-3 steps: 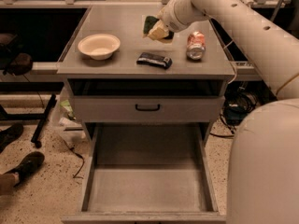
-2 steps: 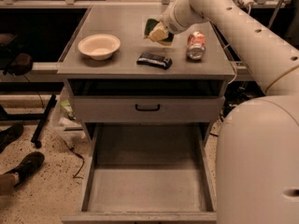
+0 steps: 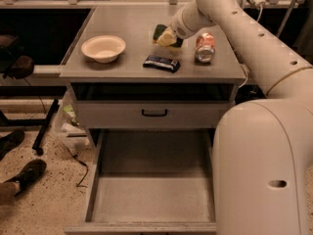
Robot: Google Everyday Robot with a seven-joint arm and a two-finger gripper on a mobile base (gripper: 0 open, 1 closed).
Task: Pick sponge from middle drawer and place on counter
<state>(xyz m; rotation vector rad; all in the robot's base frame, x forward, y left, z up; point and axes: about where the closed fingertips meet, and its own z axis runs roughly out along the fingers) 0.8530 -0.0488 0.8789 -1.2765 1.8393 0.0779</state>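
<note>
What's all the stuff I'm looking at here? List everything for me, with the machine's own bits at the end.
counter: one, grey, top of the cabinet
bowl: one, cream, left side of the counter
snack wrapper: one, dark blue, near the counter's front middle
can: one, red and silver, right side of the counter
sponge: one, dark green and yellowish, over the middle of the counter by the pincer
drawer front: one, grey with a black handle, shut, under the counter
middle drawer: one, grey, pulled open, nothing visible in it
shoes: two, dark, on the floor at left
arm: one, off-white, reaching over the counter
pincer: one, at the sponge
body: one, off-white, right foreground
</note>
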